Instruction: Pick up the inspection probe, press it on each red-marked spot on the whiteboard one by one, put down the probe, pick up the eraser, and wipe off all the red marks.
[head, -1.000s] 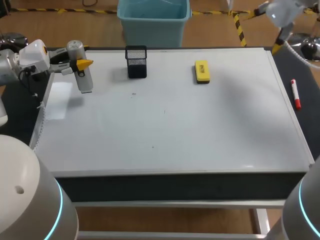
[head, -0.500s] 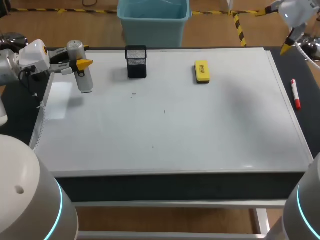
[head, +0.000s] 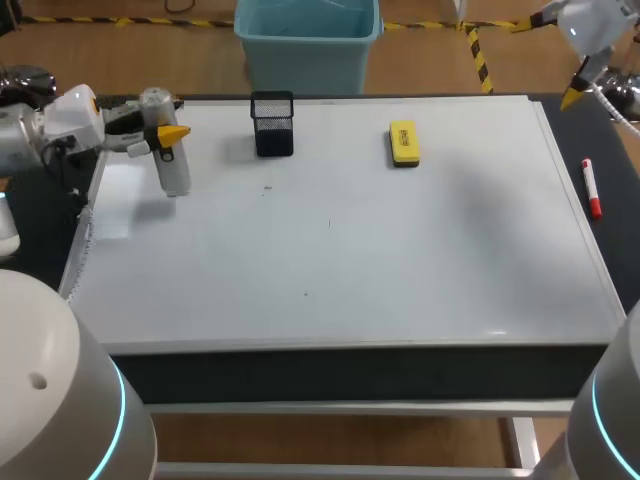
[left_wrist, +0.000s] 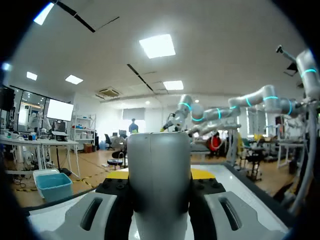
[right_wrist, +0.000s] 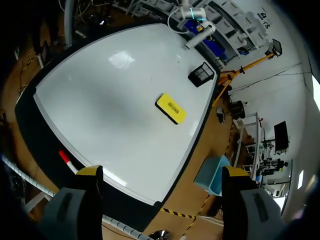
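The grey cylindrical inspection probe (head: 168, 155) hangs over the far left corner of the whiteboard (head: 400, 260), with my left gripper (head: 150, 128) shut on it. In the left wrist view the probe (left_wrist: 159, 190) fills the gap between the fingers. The yellow eraser (head: 404, 142) lies flat near the board's far edge, right of the middle. My right gripper (head: 577, 92) is high beyond the far right corner, open and empty. From there, between its spread fingers (right_wrist: 89, 172), I see the eraser (right_wrist: 171, 108) and the whiteboard (right_wrist: 115, 100). A few tiny specks dot the board's left half.
A black mesh cup (head: 272, 123) stands at the far edge between probe and eraser, and it shows in the right wrist view as the mesh cup (right_wrist: 201, 74). A red marker (head: 592, 188) lies on the black table surface right of the board.
My right arm has drawn back toward the far right corner. My left gripper has shifted slightly right and down with the probe, which now tilts a little differently.
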